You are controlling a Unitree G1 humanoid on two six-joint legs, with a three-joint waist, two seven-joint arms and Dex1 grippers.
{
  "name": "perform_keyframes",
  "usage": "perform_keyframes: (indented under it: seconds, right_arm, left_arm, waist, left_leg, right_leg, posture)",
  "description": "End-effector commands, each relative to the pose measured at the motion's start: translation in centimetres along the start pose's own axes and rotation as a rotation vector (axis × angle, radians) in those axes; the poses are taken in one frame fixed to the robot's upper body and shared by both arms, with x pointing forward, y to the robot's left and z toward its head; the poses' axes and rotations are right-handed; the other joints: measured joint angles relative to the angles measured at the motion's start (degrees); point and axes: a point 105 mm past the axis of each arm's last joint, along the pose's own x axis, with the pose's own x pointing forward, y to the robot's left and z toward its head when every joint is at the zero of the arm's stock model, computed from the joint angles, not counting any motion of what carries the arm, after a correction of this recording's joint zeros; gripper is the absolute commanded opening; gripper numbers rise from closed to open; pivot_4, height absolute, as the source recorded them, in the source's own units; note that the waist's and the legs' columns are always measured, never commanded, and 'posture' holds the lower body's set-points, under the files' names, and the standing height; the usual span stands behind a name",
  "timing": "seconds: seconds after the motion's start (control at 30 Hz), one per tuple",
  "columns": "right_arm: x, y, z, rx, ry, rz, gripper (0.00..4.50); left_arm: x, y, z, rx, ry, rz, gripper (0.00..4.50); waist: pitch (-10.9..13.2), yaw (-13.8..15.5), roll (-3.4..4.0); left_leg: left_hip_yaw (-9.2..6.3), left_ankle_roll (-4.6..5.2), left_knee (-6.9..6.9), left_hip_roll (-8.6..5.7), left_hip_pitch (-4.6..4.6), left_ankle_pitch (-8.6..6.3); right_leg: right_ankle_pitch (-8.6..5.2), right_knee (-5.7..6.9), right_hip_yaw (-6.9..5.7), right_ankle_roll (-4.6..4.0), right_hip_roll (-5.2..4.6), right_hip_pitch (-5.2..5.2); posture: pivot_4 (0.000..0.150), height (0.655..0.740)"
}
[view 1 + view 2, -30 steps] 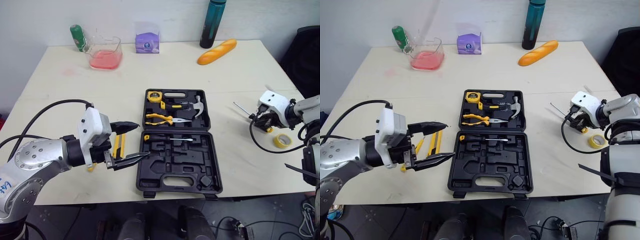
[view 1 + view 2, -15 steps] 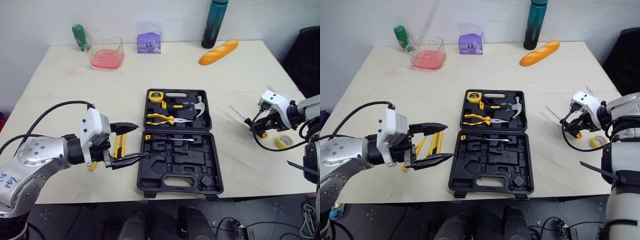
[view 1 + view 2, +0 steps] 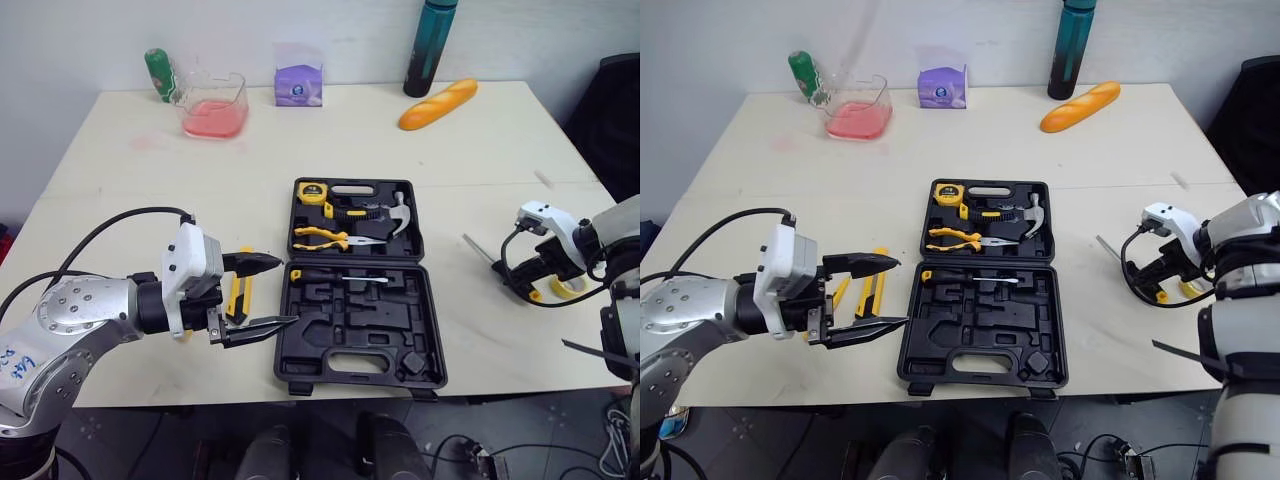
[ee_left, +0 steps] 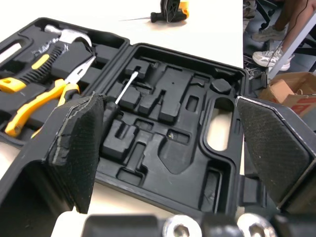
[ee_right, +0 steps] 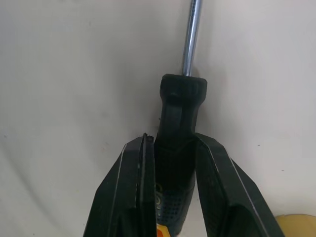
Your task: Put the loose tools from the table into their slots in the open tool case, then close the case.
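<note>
The right end effector (image 5: 173, 143) is clamped on the black handle of a screwdriver (image 5: 178, 113) at the right side of the surface (image 3: 150, 180), its shaft pointing left and far, with a yellow tape roll (image 3: 572, 288) just beside it. The left end effector (image 3: 281, 292) has its 2 fingers spread wide with nothing between them, just left of the near half of the open tool case (image 3: 432, 340); a yellow and black utility knife (image 3: 870, 292) lies on the surface close by. The case's far half holds a tape measure (image 3: 310, 192), hammer (image 3: 396, 212) and pliers (image 3: 330, 238), and a second screwdriver (image 3: 335, 277) lies along the near half's far edge.
</note>
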Motion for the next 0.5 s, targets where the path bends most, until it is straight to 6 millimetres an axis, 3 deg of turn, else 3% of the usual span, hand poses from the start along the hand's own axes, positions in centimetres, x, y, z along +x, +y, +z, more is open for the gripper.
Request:
perform_keyframes:
  seconds: [0.03,0.2,0.43,0.47,0.5]
  right_arm:
    - [-0.2,0.2,-0.7,0.018,-0.008,0.002,0.74]
    - [0.0,0.4,-1.3,-0.034,-0.017,-0.037,0.74]
    - [-2.0,1.4,-0.1,-0.109,-0.134,-0.023,4.15]
    - [-2.5,1.6,0.0,-0.130,-0.155,-0.007,4.45]
    - [-3.1,1.7,0.1,-0.118,-0.181,-0.003,4.45]
  left_arm:
    - [0.2,-0.7,0.5,0.046,-0.015,-0.020,4.50]
    - [0.4,-0.7,0.5,0.048,-0.020,-0.027,4.50]
    - [0.3,-0.5,0.5,0.045,-0.020,-0.040,4.50]
    - [0.4,-0.5,0.5,0.044,-0.020,-0.043,4.50]
    - [0.4,-0.4,0.4,0.042,-0.020,-0.049,4.50]
  waist:
    - [0.00,0.03,0.00]
    - [-0.01,0.21,-0.02]
    - [-0.02,0.06,-0.05]
    - [-0.02,0.07,-0.04]
    - [-0.01,0.09,-0.03]
  left_leg:
    - [0.00,0.00,0.01,-0.01,0.01,0.00]
    - [-0.06,-0.02,0.01,-0.01,0.00,-0.01]
    - [-0.03,0.01,0.05,-0.06,0.04,0.01]
    - [-0.02,0.02,0.05,-0.08,0.04,0.01]
    - [-0.03,0.02,0.04,-0.07,0.02,0.01]
  right_leg:
    - [0.00,0.01,0.00,0.00,-0.01,0.02]
    - [0.00,0.00,-0.04,0.00,0.00,0.03]
    - [0.02,0.02,-0.03,0.03,-0.02,0.08]
    - [0.02,0.02,-0.03,0.04,-0.04,0.06]
    - [0.02,0.04,-0.02,0.03,-0.04,0.04]
  posture:
    - [0.150,0.7349]
    - [0.150,0.7349]
    - [0.150,0.7349]
    - [0.150,0.7349]
    - [0.150,0.7349]
